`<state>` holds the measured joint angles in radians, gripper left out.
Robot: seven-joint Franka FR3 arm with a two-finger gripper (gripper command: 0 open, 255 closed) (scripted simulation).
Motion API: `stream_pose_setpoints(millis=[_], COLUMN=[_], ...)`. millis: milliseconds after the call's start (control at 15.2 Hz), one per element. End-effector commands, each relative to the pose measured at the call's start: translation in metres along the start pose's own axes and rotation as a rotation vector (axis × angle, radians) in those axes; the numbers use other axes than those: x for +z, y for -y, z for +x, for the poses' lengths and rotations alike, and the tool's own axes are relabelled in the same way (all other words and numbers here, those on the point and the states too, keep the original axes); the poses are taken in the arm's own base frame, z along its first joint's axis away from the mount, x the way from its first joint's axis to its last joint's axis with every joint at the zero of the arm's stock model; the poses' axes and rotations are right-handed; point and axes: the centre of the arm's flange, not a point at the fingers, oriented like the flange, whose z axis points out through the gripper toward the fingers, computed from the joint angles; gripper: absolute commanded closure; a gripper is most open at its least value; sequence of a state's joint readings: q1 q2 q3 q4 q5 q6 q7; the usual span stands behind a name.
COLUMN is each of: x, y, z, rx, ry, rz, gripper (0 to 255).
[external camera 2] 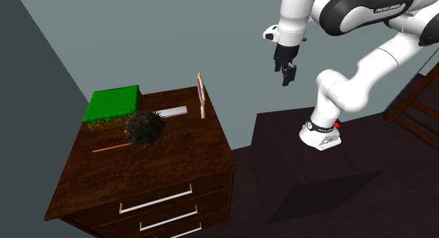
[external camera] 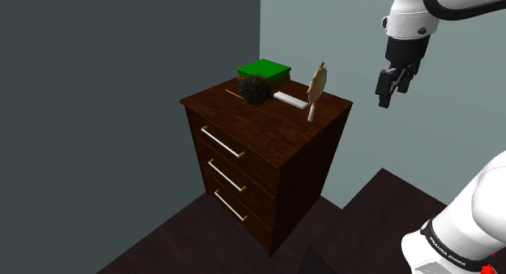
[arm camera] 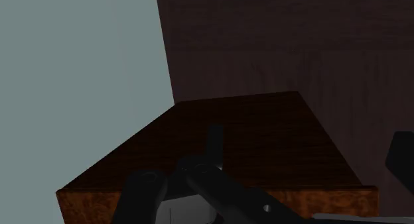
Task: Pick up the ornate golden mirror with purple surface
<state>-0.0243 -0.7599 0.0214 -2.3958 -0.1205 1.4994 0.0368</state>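
Note:
The mirror [external camera: 316, 89] stands upright on its handle near the edge of a dark wooden dresser [external camera: 280, 139], its pale golden back toward the shoulder view. In the second exterior view the mirror [external camera 2: 201, 94] shows edge-on, with a purple strip along its face. My black gripper [external camera: 390, 89] hangs in the air beyond that dresser edge, off to the shoulder view's right of the mirror and about level with it. It holds nothing and its fingers look apart. In the second exterior view the gripper [external camera 2: 288, 72] sits above and to the right of the mirror.
Also on the dresser top [external camera 2: 179, 155] are a green box [external camera 2: 112, 104], a dark spiky ball [external camera 2: 145, 127], a flat white bar [external camera 2: 171, 112] and a thin stick [external camera 2: 109, 148]. Three drawers face front. A dark wooden platform [external camera: 389, 195] lies below the gripper.

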Motion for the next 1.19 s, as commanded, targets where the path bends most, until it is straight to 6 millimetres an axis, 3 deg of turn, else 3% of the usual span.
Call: stream_pose_setpoints(millis=[0, 594, 1122], x=[0.0, 0.035, 0.059], y=[0.0, 0.034, 0.032], z=[0.0, 0.095, 0.188], rx=[0.0, 0.375, 0.708], ry=[0.0, -0.098, -0.185], rz=[0.0, -0.025, -0.048], gripper=[0, 0, 0])
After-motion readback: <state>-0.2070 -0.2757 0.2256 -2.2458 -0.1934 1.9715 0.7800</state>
